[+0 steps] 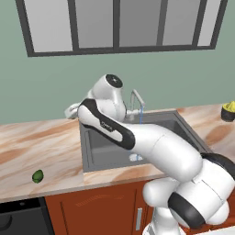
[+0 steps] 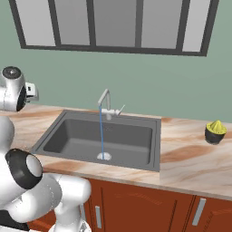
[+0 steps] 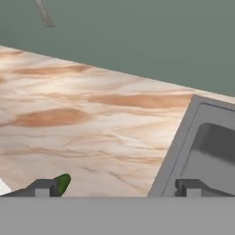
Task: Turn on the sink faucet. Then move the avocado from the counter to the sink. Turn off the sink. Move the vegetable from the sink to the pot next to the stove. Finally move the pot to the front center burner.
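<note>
Water runs in a thin blue stream from the sink faucet (image 1: 136, 98) (image 2: 105, 100) into the dark grey sink (image 1: 98, 153) (image 2: 72, 136). The small dark green avocado (image 1: 37, 176) lies on the counter (image 1: 41, 147) near its front edge, well left of the sink. My gripper (image 1: 71, 110) (image 2: 31, 92) hovers above the back of the counter, just left of the sink. In the hand view the gripper (image 3: 117, 188) is open, its fingertips (image 3: 43, 188) far apart, with the avocado (image 3: 63, 183) peeking out beside the left tip. The pot and the stove are out of view.
A dark bowl holding a yellow-green thing (image 1: 228, 111) (image 2: 215, 131) stands on the counter right of the sink. A window runs along the green wall behind. The sink's corner (image 3: 202, 133) lies at the right of the hand view. Reddish-brown cabinets (image 2: 136, 204) sit below.
</note>
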